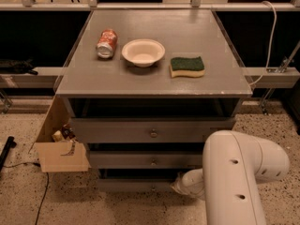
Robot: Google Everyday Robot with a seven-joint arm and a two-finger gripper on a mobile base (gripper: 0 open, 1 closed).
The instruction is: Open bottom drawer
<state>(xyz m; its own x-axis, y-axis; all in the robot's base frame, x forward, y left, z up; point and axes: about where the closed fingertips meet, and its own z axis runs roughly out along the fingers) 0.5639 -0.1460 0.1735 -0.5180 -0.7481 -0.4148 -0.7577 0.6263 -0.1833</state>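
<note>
- Camera view looks down from the front on a grey table (154, 81) with three drawers under its top; it stands on a speckled floor (28, 200).
- White robot arm (236, 182) fills the lower right corner, and its forearm reaches to the left, low toward the table's base.
- Top drawer (117, 130) has the widest front, with a round knob in the middle.
- Middle drawer (122, 160) lies below it and is a little narrower.
- Bottom drawer (131, 185) is the lowest and narrowest front, close to the floor; it looks pushed in, with a dark gap above it.
- Cardboard box (61, 156) stands open on the floor, against the left side of the table.
- White bowl (143, 52) stands upright on the table top, between the other two things.
- Green and yellow sponge (187, 66) lies just to the right of the bowl.
- Red can (106, 43) lies on its side just to the left of the bowl.
- Hand (179, 187) is at the right end of the bottom drawer front, very close to it; whether it is open or closed I cannot tell.
</note>
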